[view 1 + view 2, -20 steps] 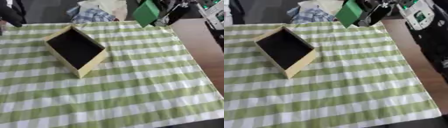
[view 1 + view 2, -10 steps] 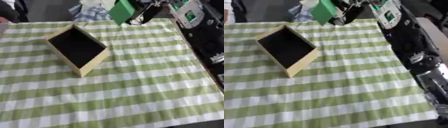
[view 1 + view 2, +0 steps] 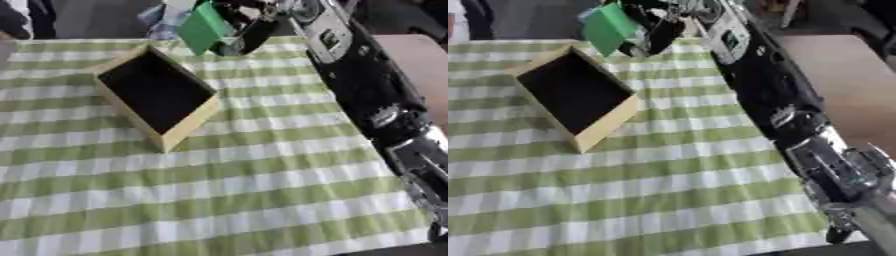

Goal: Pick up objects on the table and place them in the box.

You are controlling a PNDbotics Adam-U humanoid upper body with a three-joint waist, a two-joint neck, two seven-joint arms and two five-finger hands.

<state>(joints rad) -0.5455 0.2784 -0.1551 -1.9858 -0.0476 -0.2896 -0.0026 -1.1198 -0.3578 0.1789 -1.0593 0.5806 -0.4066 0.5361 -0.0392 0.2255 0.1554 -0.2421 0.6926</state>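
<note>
A green block hangs above the far edge of the table, held in my right hand, whose fingers curl round it. It is just beyond and to the right of the far corner of the open tan box, whose dark inside shows nothing in it. My right arm stretches in from the lower right across the table's right side. My left hand does not show in either view.
The table wears a green and white checked cloth. A heap of pale and blue cloth lies beyond the far edge. A brown surface lies to the right of the table.
My right hand has carried the green object leftward, closer to the box's far corner. The arm now reaches further into view, and the camera has shifted as well.
</note>
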